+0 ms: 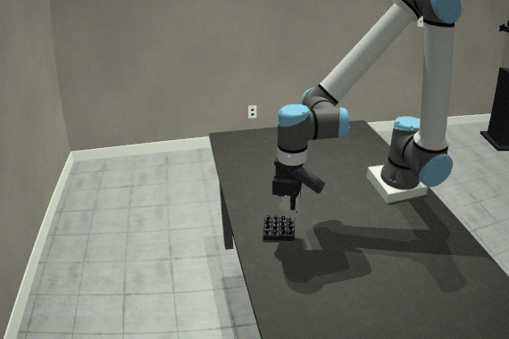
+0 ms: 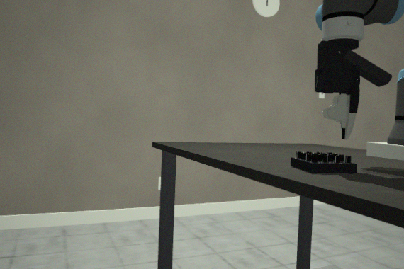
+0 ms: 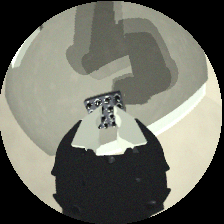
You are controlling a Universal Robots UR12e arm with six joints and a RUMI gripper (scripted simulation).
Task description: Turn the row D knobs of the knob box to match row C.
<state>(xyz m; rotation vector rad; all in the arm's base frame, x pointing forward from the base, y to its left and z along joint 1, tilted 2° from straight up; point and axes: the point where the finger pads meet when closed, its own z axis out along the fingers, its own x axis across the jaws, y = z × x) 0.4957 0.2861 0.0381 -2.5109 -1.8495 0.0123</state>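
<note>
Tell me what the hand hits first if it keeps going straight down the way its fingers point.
Most likely the knob box: the hand hangs above its right end, fingers nearly shut on nothing. Depth is unclear, so it might meet the table beside it.

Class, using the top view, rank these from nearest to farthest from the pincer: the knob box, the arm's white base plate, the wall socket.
1. Knob box: on the table just below the pincer, toward the camera.
2. Wall socket: on the back wall, up and left.
3. White base plate: on the table, far right.
</note>
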